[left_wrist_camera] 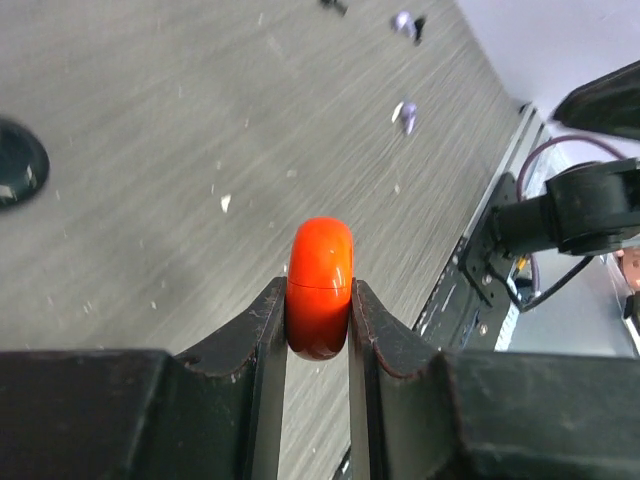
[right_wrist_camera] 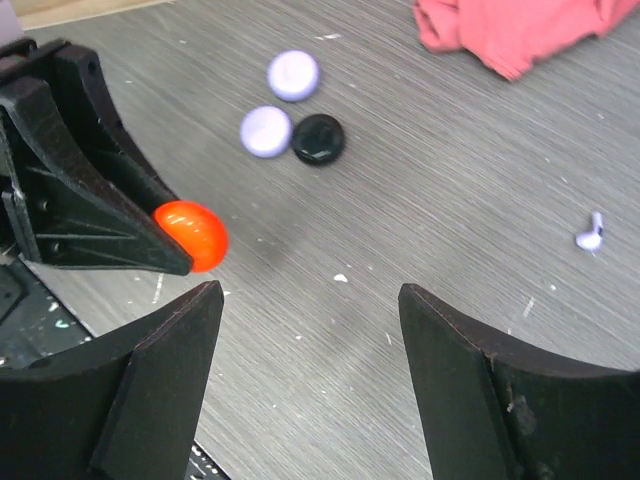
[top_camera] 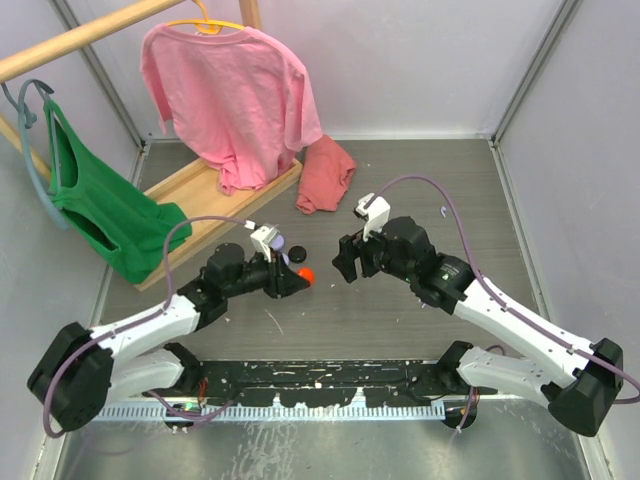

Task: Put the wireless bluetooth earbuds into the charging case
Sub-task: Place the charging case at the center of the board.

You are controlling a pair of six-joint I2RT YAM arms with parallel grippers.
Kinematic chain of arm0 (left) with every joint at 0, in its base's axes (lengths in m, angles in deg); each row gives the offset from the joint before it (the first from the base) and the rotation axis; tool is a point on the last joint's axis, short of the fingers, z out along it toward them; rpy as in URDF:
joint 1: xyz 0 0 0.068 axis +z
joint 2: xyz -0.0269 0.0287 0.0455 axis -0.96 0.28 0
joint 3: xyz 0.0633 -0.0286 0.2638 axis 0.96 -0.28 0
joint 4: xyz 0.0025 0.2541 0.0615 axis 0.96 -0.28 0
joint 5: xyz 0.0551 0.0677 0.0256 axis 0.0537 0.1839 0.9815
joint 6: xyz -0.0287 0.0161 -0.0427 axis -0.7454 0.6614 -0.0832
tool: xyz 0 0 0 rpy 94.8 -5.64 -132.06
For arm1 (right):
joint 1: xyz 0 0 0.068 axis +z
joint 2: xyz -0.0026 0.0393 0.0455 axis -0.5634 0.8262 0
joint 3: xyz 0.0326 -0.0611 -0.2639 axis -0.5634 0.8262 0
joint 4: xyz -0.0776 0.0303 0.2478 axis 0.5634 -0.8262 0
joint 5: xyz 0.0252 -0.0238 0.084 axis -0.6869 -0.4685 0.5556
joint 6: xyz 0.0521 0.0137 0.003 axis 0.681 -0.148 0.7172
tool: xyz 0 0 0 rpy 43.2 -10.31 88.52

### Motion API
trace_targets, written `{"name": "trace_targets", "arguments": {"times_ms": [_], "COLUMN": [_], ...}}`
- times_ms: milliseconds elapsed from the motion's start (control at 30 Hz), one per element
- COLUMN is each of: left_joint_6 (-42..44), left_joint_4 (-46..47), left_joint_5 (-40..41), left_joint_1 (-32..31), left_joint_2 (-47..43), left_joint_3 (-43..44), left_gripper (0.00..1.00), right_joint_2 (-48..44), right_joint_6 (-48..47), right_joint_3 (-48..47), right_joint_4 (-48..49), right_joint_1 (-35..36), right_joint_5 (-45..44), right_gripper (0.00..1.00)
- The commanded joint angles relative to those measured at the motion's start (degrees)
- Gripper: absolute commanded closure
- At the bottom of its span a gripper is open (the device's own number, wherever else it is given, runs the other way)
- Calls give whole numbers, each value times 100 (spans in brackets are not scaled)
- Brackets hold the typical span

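My left gripper (top_camera: 299, 278) (left_wrist_camera: 319, 290) is shut on a closed orange-red round case (left_wrist_camera: 320, 285), held well above the table; the case also shows in the top view (top_camera: 304, 273) and the right wrist view (right_wrist_camera: 193, 235). My right gripper (top_camera: 345, 258) (right_wrist_camera: 310, 290) is open and empty, facing the case from the right. Two tiny lavender earbuds (left_wrist_camera: 403, 22) (left_wrist_camera: 405, 115) and a tiny black bit (left_wrist_camera: 333, 5) lie on the table beyond the case. One lavender earbud (right_wrist_camera: 590, 235) shows in the right wrist view. No orange-red earbud is in view.
Two lavender pucks (right_wrist_camera: 293, 75) (right_wrist_camera: 266, 131) and a black puck (right_wrist_camera: 318, 139) lie close together behind the case. A red-pink cloth heap (top_camera: 325, 175) lies at the back. A wooden rack (top_camera: 200, 195) holds a pink T-shirt (top_camera: 230, 95) and a green top (top_camera: 100, 205).
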Motion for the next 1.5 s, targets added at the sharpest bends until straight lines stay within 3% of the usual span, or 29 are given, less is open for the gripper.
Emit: {"name": "trace_targets", "arguments": {"times_ms": [0, 267, 633, 1067, 1300, 1467], "left_joint_6": [-535, -689, -1099, -729, -244, 153], "left_joint_4": [-600, -618, -486, -2310, -3771, -4248], "left_joint_5": [-46, 333, 437, 1710, 2734, 3112], "left_joint_1": [-212, -1166, -1346, -1343, -1237, -717], "left_joint_2": [499, 1890, 2944, 1860, 972, 543], "left_joint_3": [230, 688, 898, 1016, 1359, 1470], "left_gripper": [94, 89, 76, 32, 19, 19], "right_joint_2": [-320, -390, -517, -436, -462, -546], "right_joint_6": [173, 189, 189, 198, 198, 214], "right_joint_3": [260, 551, 751, 718, 699, 746], "right_joint_4": [259, 243, 170, 175, 134, 133], "right_joint_1": [-23, -24, -25, -21, -25, -18], "right_joint_5": [-807, -933, -1070, -1001, -969, -1018], "right_gripper": [23, 23, 23, 23, 22, 22]}}
